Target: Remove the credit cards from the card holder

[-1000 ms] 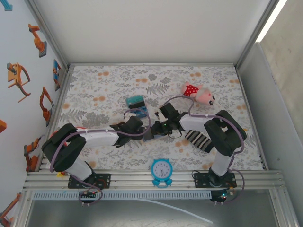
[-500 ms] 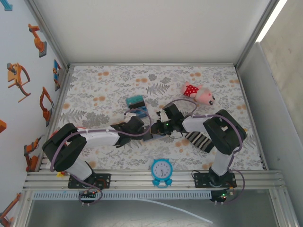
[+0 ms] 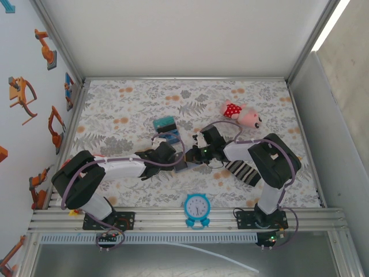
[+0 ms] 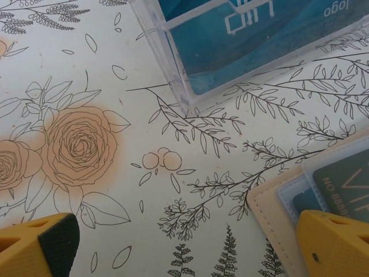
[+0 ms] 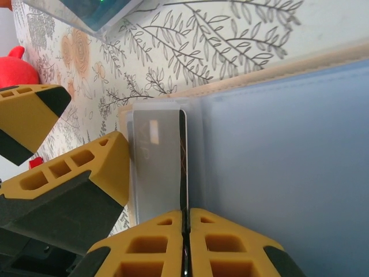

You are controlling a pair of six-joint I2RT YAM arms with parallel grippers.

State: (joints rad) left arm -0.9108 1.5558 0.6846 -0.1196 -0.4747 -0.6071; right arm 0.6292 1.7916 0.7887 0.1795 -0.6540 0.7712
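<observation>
Credit card [image 5: 157,167] edge was pinched by right gripper [image 5: 184,216], left gripper [image 4: 187,245] held wide at card holder [image 5: 277,173] corner; slip or holder drag was judged possible.

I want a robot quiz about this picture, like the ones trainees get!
1. True or false: the left gripper is wide open.
2. What colour is the clock? A red, B blue, C green.
3. Fill in: the right gripper is shut on the edge of a card in the tan ____.
Key: 1 true; 2 B; 3 card holder.
</observation>
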